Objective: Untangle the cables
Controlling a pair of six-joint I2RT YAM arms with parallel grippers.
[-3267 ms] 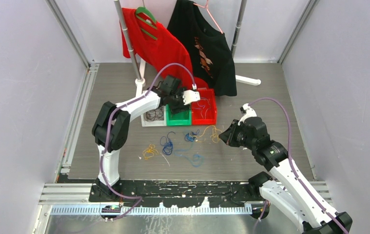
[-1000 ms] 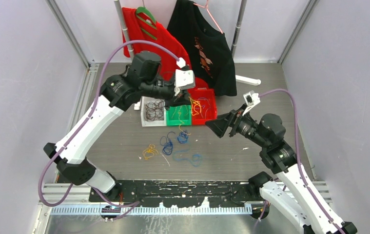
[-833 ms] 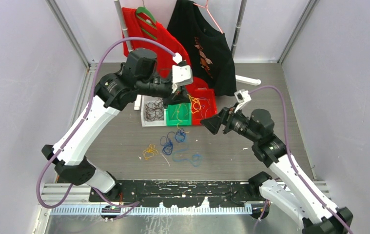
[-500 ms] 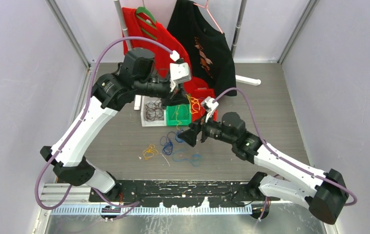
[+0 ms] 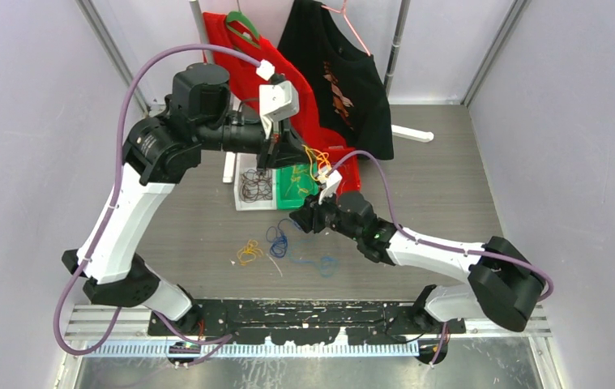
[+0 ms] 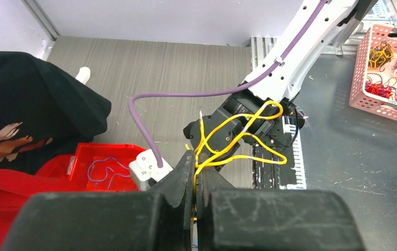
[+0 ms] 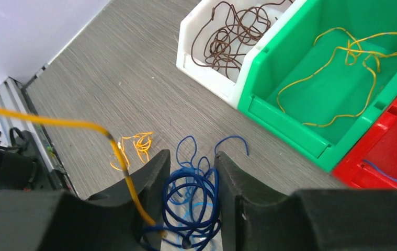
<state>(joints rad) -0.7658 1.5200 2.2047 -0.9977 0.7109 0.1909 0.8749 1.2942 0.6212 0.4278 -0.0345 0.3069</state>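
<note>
Left tool [image 6: 194,172] clamped on thin looped yellow wire [image 6: 238,157], held high to draw it free; right tool [image 7: 192,159] half-open astride dark blue wire clump [image 7: 193,198], probably to pin it.

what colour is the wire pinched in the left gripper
Yellow. The wire clamped in the left gripper shows best in the left wrist view.

A white plastic bin [image 7: 206,76], green plastic bin [image 7: 285,123] and red plastic bin [image 7: 384,157] sit side by side upper middle on the grey wood-grain tabletop [image 7: 107,78].
</note>
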